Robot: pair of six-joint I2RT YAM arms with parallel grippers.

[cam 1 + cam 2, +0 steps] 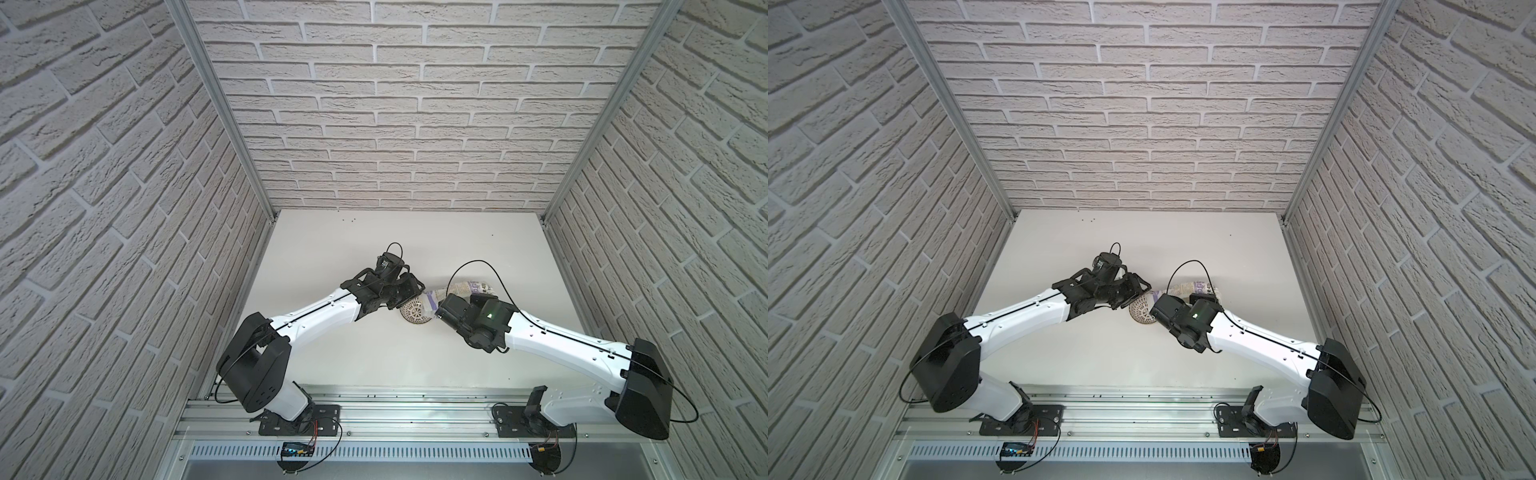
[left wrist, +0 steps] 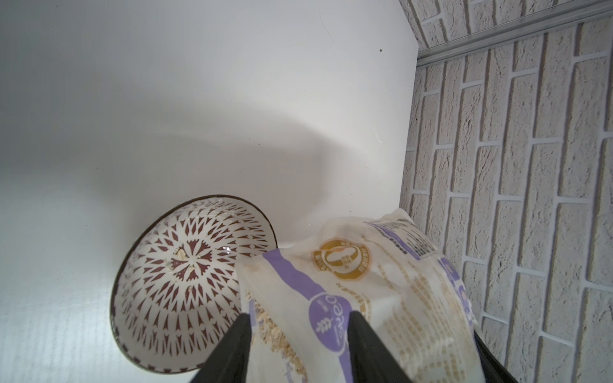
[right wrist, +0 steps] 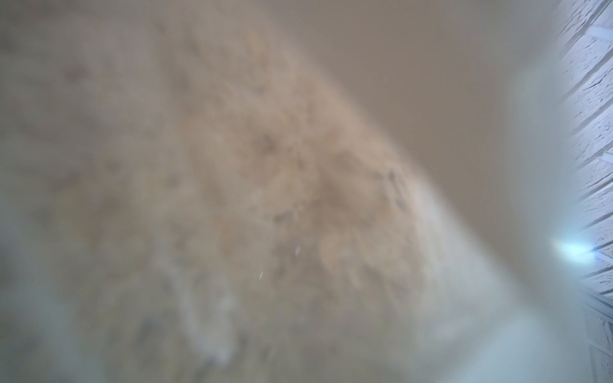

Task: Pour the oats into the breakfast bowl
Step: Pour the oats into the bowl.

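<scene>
White bowl [image 2: 185, 298] maroon lattice, purple-printed oat bag [image 2: 381, 298], white table [image 2: 199, 99]

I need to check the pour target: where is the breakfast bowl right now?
In both top views the breakfast bowl stands on the white table near its middle, between the two arms' wrists, with the oats bag overhanging its rim.

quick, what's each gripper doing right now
Left gripper: fingers either side of the oats bag; grip unclear.
Right gripper: hidden, cannot tell.

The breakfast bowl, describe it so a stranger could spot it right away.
On the white table, look between the two arms' tips. The breakfast bowl sits there beside the bag of oats: small, round, white, with a dark radial lattice inside and a dark rim.
</scene>
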